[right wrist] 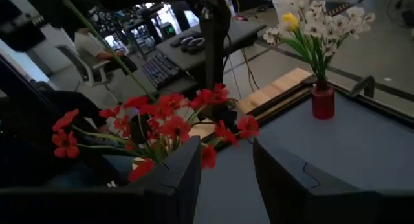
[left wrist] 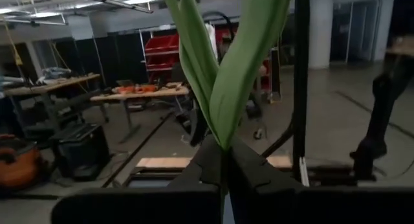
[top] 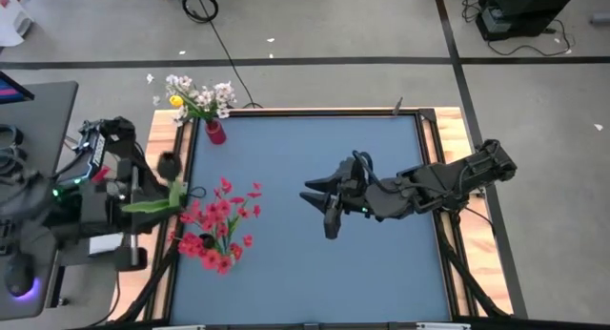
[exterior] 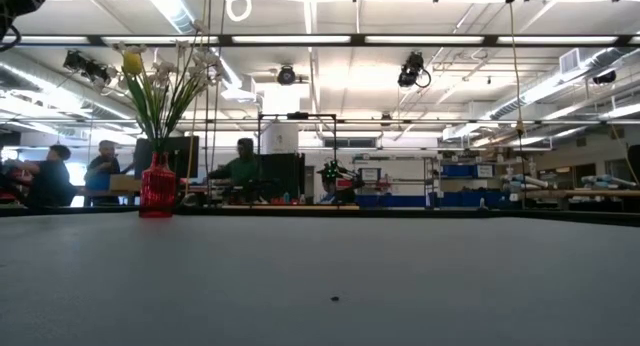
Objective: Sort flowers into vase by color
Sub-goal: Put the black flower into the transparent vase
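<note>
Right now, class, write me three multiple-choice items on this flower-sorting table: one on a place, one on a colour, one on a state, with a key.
1. Where does the red vase stand?
A. Table's far left corner
B. Table's middle
C. Near right corner

2. What colour are the flowers by the left gripper?
A. Yellow
B. Red
C. White

3. How is the right gripper?
A. Shut on a stem
B. Shut, empty
C. Open, empty

Key: 1 A, the high view shows it there. 2 B, red blossoms hang over the table's left edge. 3 C, its fingers stand apart over bare table.
</note>
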